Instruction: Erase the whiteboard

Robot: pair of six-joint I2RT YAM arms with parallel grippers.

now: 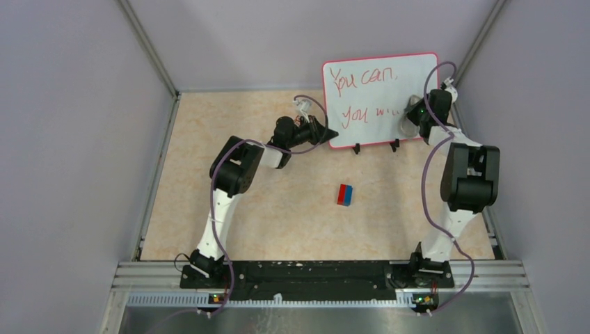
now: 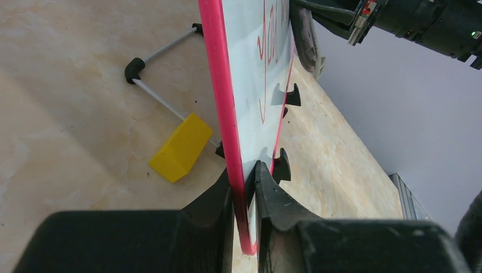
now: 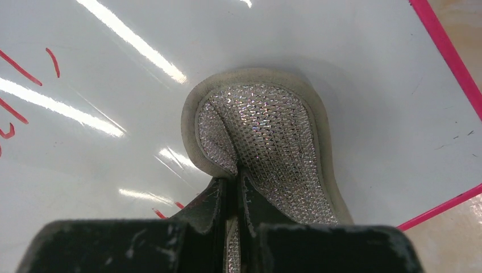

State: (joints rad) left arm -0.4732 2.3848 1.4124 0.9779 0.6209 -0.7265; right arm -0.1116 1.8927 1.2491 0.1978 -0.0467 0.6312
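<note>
Beginning at the left, a broad stretch of bare table (image 1: 209, 209) was seen between the left wall and the whiteboard (image 1: 379, 83), with more open surface in front of the board, where one red-and-blue block (image 1: 345, 195) lay well apart from everything. The left gripper (image 1: 332, 133) was found at the board's lower left corner, and in the left wrist view its fingers (image 2: 267, 193) were closed on the pink frame (image 2: 219, 85), one on each side of the edge. Behind the board, one yellow block (image 2: 181, 147) was seen beside a thin white support rod (image 2: 165, 51). The single whiteboard was stood upright on its long lower edge at the far right of the table, its long axis run left to right and its written face turned towards the arms. Two black feet (image 1: 357, 147) were counted under that lower edge, and two lines of red handwriting (image 1: 362, 80) on the face. Further right, the right gripper (image 1: 415, 115) was held against the board near the end of the lower line, its fingers (image 3: 207, 205) pinched shut on one silvery mesh pad (image 3: 267, 125) with a beige rim, which was pressed flat on the glossy surface. Little room was left between the board's right edge and the right wall.
</note>
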